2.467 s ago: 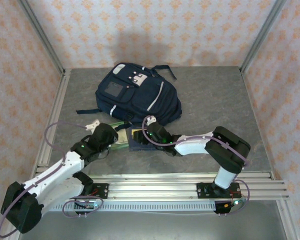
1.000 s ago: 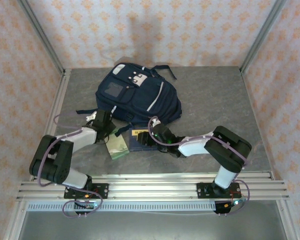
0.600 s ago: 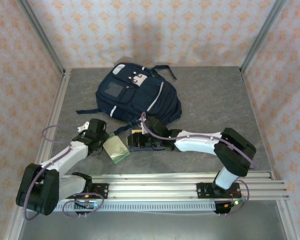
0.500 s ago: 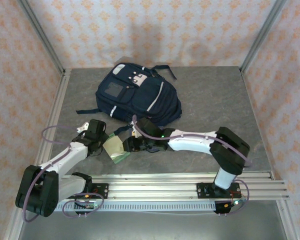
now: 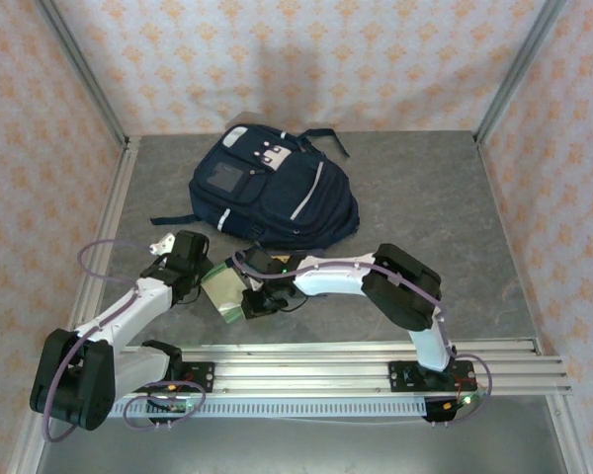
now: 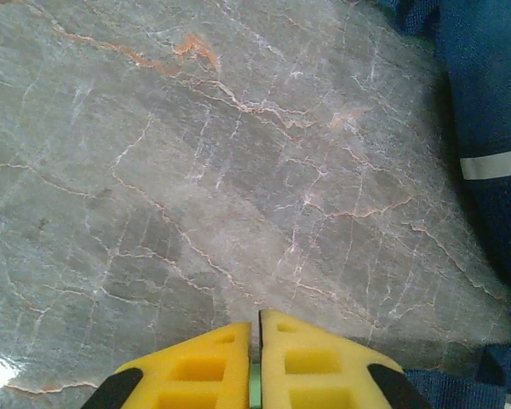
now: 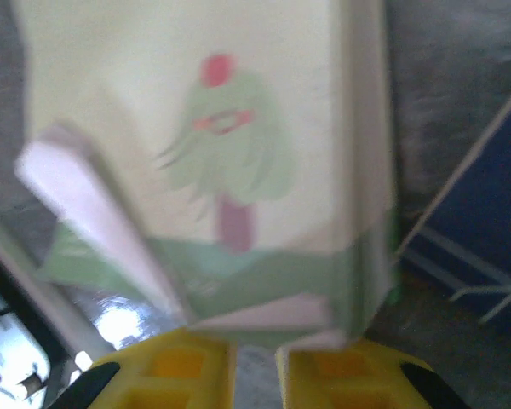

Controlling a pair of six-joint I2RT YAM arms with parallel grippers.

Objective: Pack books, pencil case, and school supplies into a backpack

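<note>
The navy backpack (image 5: 277,188) lies at the back of the table, its white stripe (image 6: 492,164) at the right of the left wrist view. My left gripper (image 5: 190,265) (image 6: 258,317) is all but shut, with a thin green strip pinched between its pads. That strip looks like the edge of the green-edged packet (image 5: 222,288), which stands tilted beside it. My right gripper (image 5: 255,296) (image 7: 255,349) sits just below the packet's green bottom band (image 7: 238,273), fingers slightly apart with grey table between them. The navy book is partly hidden under the right arm. The pencil case is out of view.
A dark strap (image 5: 173,219) trails from the backpack toward the left gripper. A navy surface with thin pale lines (image 7: 485,230) lies right of the packet. The aluminium rail (image 5: 306,360) runs along the near edge. Papered walls close in the sides and back.
The right arm has swung left from the navy book to the packet, and its jaws have narrowed. The left gripper stayed by the packet, which has tipped up slightly.
</note>
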